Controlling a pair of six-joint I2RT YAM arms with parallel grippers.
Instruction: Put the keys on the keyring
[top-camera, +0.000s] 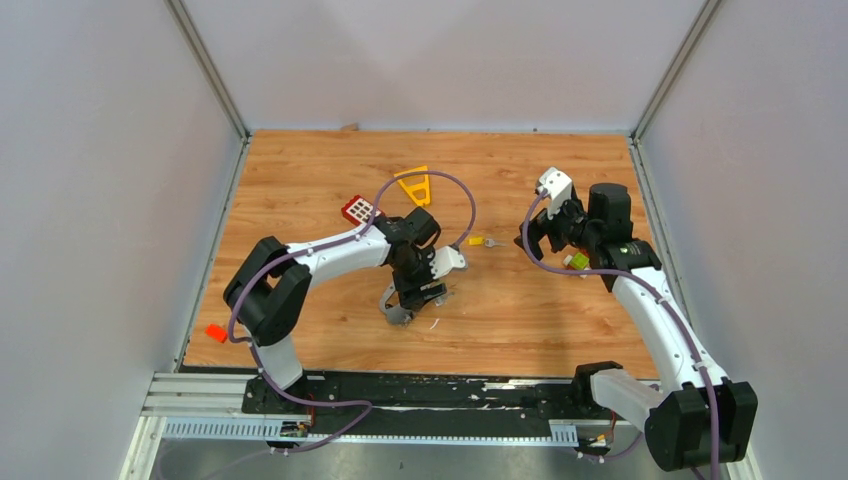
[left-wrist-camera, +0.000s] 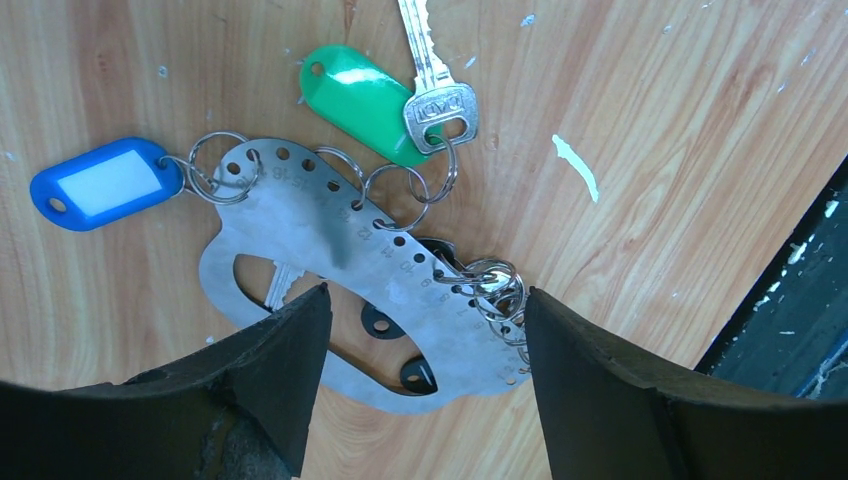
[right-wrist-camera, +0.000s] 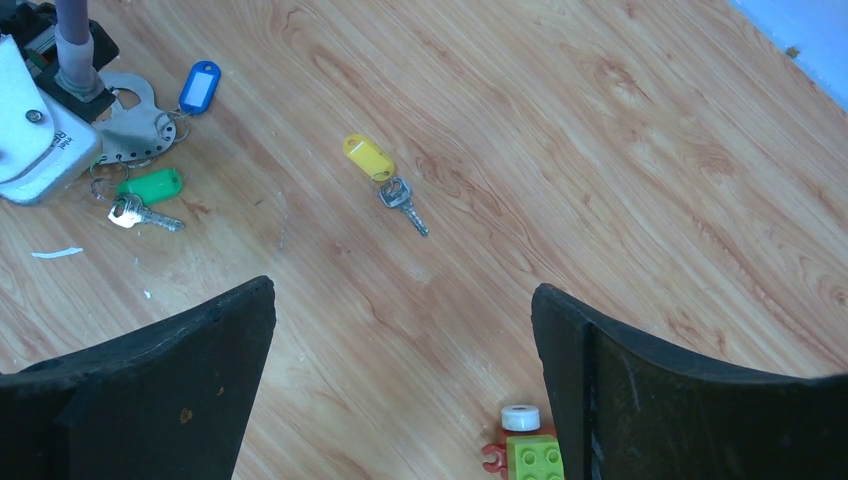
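The keyring (left-wrist-camera: 300, 225), a flat grey metal D-shaped plate with a row of holes, lies on the wood. Small split rings hang a blue-tagged key (left-wrist-camera: 105, 185) and a green-tagged key (left-wrist-camera: 365, 95) with its silver blade (left-wrist-camera: 440, 100) on it. Two black tags (left-wrist-camera: 380, 320) show through its opening. My left gripper (left-wrist-camera: 428, 330) is open, its fingers straddling the plate's near end without gripping it. A yellow-tagged key (right-wrist-camera: 368, 157) lies loose on the table, apart from the ring. My right gripper (right-wrist-camera: 403, 300) hovers open and holds nothing.
A green toy brick (right-wrist-camera: 533, 455) with a white stud sits by my right finger. A yellow triangular frame (top-camera: 415, 185) and a red grid piece (top-camera: 358, 210) lie farther back. A small orange block (top-camera: 215, 332) rests at the table's left edge.
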